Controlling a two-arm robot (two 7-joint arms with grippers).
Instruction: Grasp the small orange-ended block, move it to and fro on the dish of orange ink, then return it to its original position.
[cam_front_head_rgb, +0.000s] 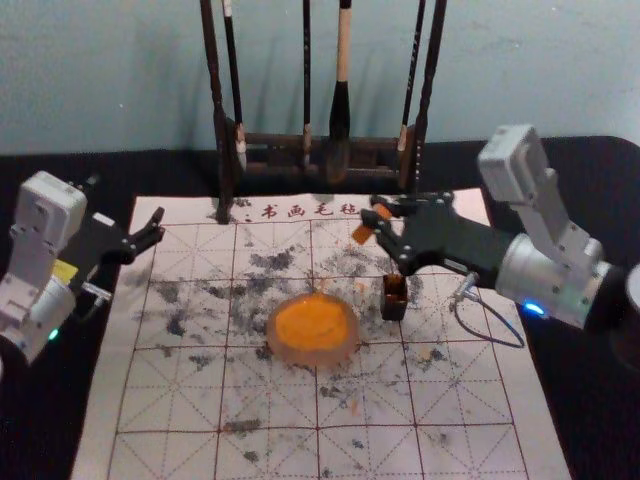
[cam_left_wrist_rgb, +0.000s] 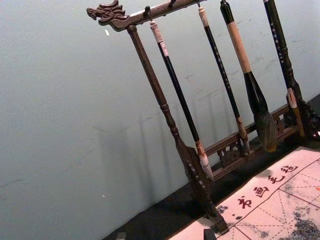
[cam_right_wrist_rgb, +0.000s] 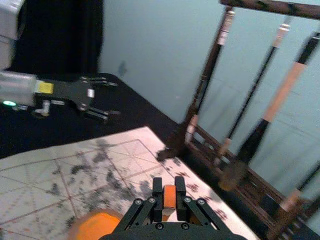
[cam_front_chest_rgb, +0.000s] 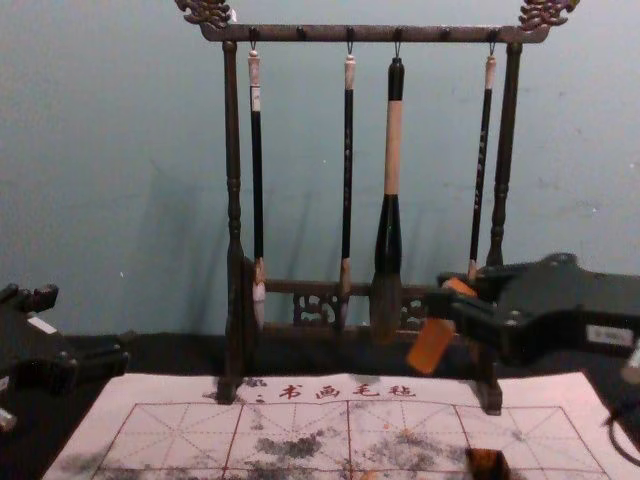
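My right gripper (cam_front_head_rgb: 386, 226) is shut on the orange-ended block (cam_front_head_rgb: 363, 233), holding it tilted above the mat's far part, behind the small dark box. In the right wrist view, both fingers of the gripper (cam_right_wrist_rgb: 170, 200) press on the block (cam_right_wrist_rgb: 169, 192). The chest view shows the block's orange end (cam_front_chest_rgb: 430, 346) slanting down, clear of the mat. The dish of orange ink (cam_front_head_rgb: 312, 328) lies on the mat, nearer the body and to the left of the block. Parked at the left edge, my left gripper (cam_front_head_rgb: 150, 230) is open and empty; its fingertips (cam_left_wrist_rgb: 165, 235) also show in its wrist view.
The small dark open box (cam_front_head_rgb: 394, 297), orange-stained inside, stands right of the dish. A wooden rack (cam_front_chest_rgb: 232, 180) with several hanging brushes rises behind the mat, close to the right gripper. The gridded mat (cam_front_head_rgb: 270, 400) has dark ink smudges.
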